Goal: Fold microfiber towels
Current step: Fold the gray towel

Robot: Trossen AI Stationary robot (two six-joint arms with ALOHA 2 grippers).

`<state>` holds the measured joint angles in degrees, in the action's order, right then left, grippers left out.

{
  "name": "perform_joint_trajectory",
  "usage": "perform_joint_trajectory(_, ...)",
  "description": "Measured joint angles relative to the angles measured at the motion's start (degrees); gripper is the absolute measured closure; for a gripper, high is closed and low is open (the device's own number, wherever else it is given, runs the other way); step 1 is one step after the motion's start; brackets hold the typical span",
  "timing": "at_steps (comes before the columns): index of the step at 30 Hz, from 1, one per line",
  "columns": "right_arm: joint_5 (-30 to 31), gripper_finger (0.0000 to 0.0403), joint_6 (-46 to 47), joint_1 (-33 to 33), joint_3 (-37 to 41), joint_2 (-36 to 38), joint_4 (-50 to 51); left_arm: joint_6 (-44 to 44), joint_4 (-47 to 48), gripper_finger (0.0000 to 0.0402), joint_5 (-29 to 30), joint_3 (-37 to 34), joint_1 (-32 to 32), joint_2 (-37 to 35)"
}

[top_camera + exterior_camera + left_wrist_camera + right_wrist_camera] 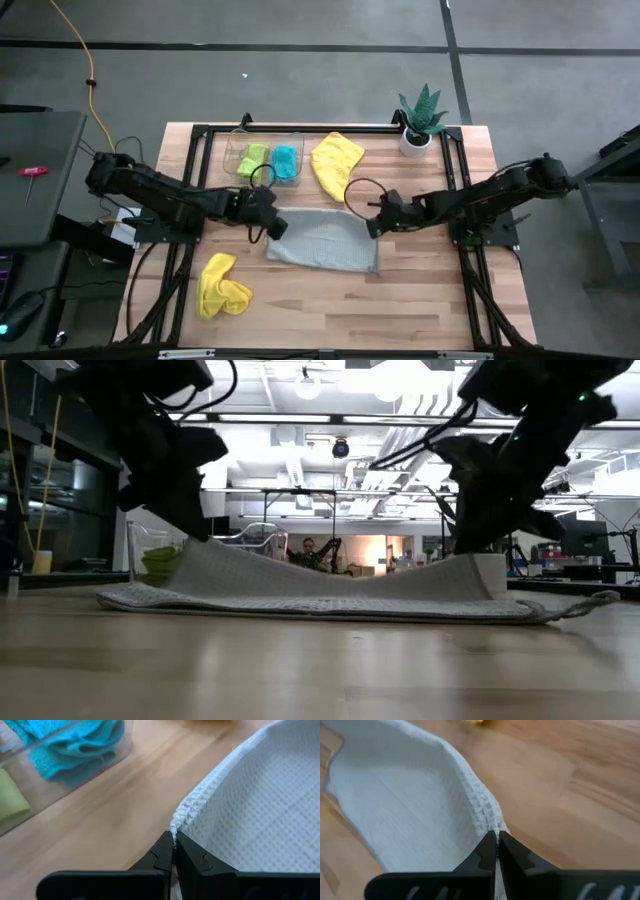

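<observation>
Tray [262,142] behind towel [325,245] — plant [420,120] at far-right corner.

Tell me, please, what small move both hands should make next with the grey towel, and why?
Probably lift a little more and carry the far edge toward the near edge. The left hand and right hand are each shut on a far corner of the light grey towel, whose far edge is raised while the rest lies flat on the table.

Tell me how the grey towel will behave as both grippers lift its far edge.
Probably floppy: the grey towel already sags in the middle between the left gripper and right gripper. Likely light, since pinched corners alone raise its edge. Its waffle weave looks grippy, so slipping seems unlikely.
</observation>
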<state>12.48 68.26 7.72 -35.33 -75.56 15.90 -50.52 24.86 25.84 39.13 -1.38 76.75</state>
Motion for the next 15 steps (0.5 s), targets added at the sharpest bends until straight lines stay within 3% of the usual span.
perform_joint_trajectory(7,1.79,0.0403,3.15,6.61,-1.44,0.02,4.96,-1.72,3.07,0.0399,3.82,0.00,-4.50,0.00)
perform_joint_trajectory(15,3.62,0.0403,7.84,11.22,-1.45,0.03,5.81,2.17,4.30,0.0399,3.95,0.00,-6.77,0.02)
